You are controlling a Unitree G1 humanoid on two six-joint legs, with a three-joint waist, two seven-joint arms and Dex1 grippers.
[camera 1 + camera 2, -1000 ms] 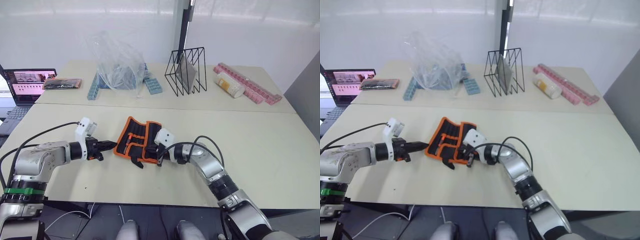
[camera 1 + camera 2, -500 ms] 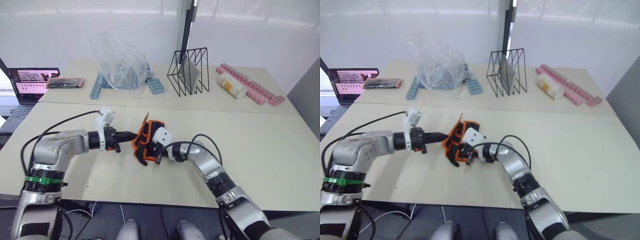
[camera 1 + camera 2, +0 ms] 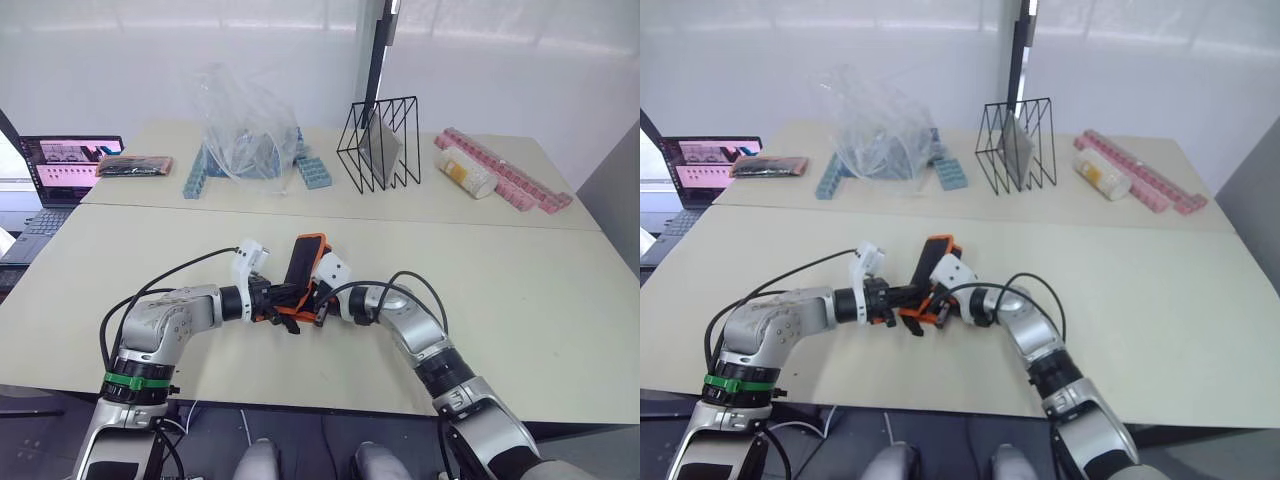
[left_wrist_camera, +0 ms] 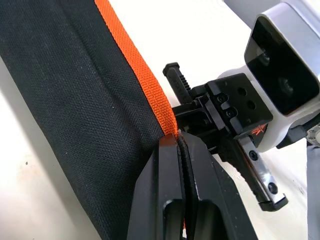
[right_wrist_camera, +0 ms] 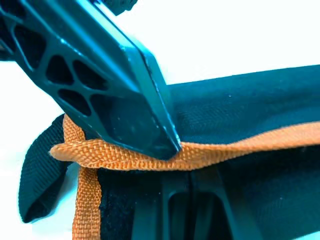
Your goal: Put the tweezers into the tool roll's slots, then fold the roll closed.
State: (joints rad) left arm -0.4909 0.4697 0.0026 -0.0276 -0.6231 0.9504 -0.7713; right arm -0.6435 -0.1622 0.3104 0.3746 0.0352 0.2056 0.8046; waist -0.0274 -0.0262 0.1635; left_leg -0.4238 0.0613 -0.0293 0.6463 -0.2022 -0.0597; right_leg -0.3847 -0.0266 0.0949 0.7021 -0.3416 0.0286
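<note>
The tool roll (image 3: 304,262), black fabric with orange trim, stands folded up on the near table between my two grippers. My left gripper (image 3: 288,297) is shut on its orange-edged flap (image 4: 150,95), with the fingertips (image 4: 170,150) pinching the trim. My right gripper (image 3: 319,302) meets it from the other side and is shut on the roll's lower edge (image 5: 215,150). The black strap (image 5: 37,170) hangs loose beside the trim. The tweezers and the slots are hidden inside the fold.
On the far table stand a crumpled clear plastic bag (image 3: 245,125), blue bricks (image 3: 311,172), a black wire basket (image 3: 378,142), a pale bottle (image 3: 463,172) and pink strips (image 3: 506,182). A laptop (image 3: 68,165) sits at the far left.
My left gripper has swung right with the roll's left flap, folding the flat open roll over and up against my right gripper, which has stayed in place.
</note>
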